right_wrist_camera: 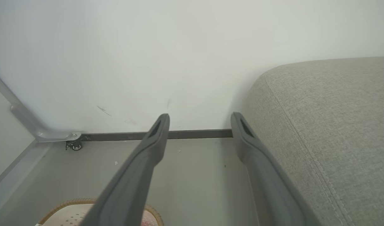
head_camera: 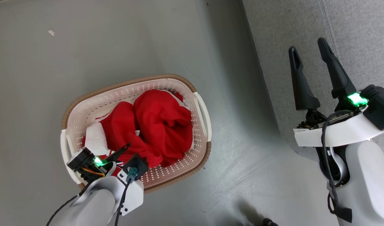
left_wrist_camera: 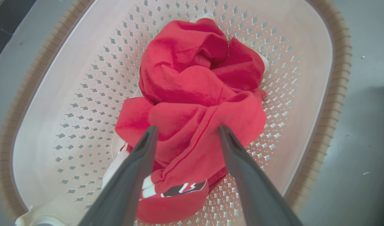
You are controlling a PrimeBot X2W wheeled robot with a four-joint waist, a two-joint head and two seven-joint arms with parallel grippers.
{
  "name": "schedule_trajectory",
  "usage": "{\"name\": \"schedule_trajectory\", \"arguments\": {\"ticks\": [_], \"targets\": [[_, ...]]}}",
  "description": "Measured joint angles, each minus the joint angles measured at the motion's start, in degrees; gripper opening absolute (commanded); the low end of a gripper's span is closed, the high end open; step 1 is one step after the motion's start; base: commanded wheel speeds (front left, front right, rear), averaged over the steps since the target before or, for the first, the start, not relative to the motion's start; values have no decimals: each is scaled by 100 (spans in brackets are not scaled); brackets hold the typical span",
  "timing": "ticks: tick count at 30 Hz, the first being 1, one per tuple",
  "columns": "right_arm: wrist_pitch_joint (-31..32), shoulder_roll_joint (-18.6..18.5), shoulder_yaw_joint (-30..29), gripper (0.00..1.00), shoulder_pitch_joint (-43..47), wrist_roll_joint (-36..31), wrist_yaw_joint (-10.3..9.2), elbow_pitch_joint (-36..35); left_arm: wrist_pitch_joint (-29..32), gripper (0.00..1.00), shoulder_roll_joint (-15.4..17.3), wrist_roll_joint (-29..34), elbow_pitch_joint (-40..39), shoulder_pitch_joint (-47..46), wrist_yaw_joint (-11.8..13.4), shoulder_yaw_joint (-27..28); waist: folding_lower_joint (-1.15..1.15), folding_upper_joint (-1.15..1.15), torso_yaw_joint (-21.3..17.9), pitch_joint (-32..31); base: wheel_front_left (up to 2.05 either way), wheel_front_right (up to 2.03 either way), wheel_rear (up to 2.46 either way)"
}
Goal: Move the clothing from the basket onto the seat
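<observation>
The cream basket [head_camera: 167, 84] with its brown rim stands on the floor and holds the bunched red clothing [head_camera: 162, 121]. A white part of a garment lies at its left end. My left gripper [head_camera: 130, 150] reaches down into the basket's near end. In the left wrist view this gripper [left_wrist_camera: 188, 130] is open, its fingers [left_wrist_camera: 138, 166] straddling a fold of the red clothing [left_wrist_camera: 192, 91] above a black-and-white label [left_wrist_camera: 184, 189]. My right gripper [head_camera: 307, 44] is open and holds nothing, at the left edge of the grey seat [head_camera: 352, 25]. The seat [right_wrist_camera: 336, 125] lies just right of that gripper [right_wrist_camera: 200, 117].
Grey floor [head_camera: 116, 40] surrounds the basket, with a small white scrap [head_camera: 51, 32] at the far left. A white wall [right_wrist_camera: 179, 47] with a grey baseboard stands beyond the seat. A metal frame with a caster wheel [right_wrist_camera: 74, 145] is at its foot. The basket rim [right_wrist_camera: 69, 201] shows below.
</observation>
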Motion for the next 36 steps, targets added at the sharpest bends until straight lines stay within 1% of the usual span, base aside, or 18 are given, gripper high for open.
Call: {"name": "schedule_trajectory", "arguments": {"ticks": [3, 4, 5, 6, 8, 9, 10, 11, 18, 23, 30, 36], "targets": [[-1, 0, 44, 100, -93, 11, 0, 29, -5, 100, -15, 10, 76, -98, 0, -13, 0, 0, -63, 90, 0, 0, 0], [-1, 0, 52, 100, -118, 29, 0, 33, -5, 85, -19, 30, 105, -131, -1, -20, 0, 0, -84, 117, 0, 0, 0], [-1, 0, 58, 100, -140, 54, 0, 40, -4, 85, -22, 34, 144, -163, -1, -19, 0, 0, -103, 142, 0, 0, 0], [-1, 0, 65, 100, -169, 57, 0, 53, -3, 54, -22, 34, 176, -190, -1, -15, 0, 0, -124, 167, 0, 0, 0], [-1, 0, 67, 100, -231, 102, 0, 58, 2, 28, -22, 32, 219, -216, -1, 1, 0, 0, -160, 212, 0, 0, 0], [-1, 0, 68, 100, -258, 114, 0, 64, 2, 13, -18, 31, 238, -227, -1, 5, 0, 0, -177, 232, 0, 0, 0], [-1, 0, 69, 100, -289, 114, 0, 73, 3, 8, -9, 30, 257, -240, -1, 15, 0, 0, -191, 251, 0, 0, 0], [-1, 0, 68, 100, -327, 114, 0, 81, 2, 0, 4, 30, 279, -264, -1, 25, 0, 0, -205, 268, 0, 0, 0], [-8, -1, 43, 100, -443, 112, 0, 212, -36, 0, -10, -33, 400, -341, -1, 80, 0, 0, -196, 250, 0, 0, 0], [-8, -1, 43, 100, -455, 110, 0, 297, -222, 0, -122, -192, 364, -346, -9, 159, 0, 0, -143, 188, 0, 0, 0], [-8, -2, 14, 100, -565, 79, 0, 423, -550, 0, -199, -486, 102, -426, -5, 391, 0, 0, -23, 46, 0, 0, 0], [-8, -4, -99, 100, -567, -153, 0, 558, -687, 0, -290, -767, -199, -430, 2, 584, 0, 0, 106, -131, 0, 0, 0]]}}
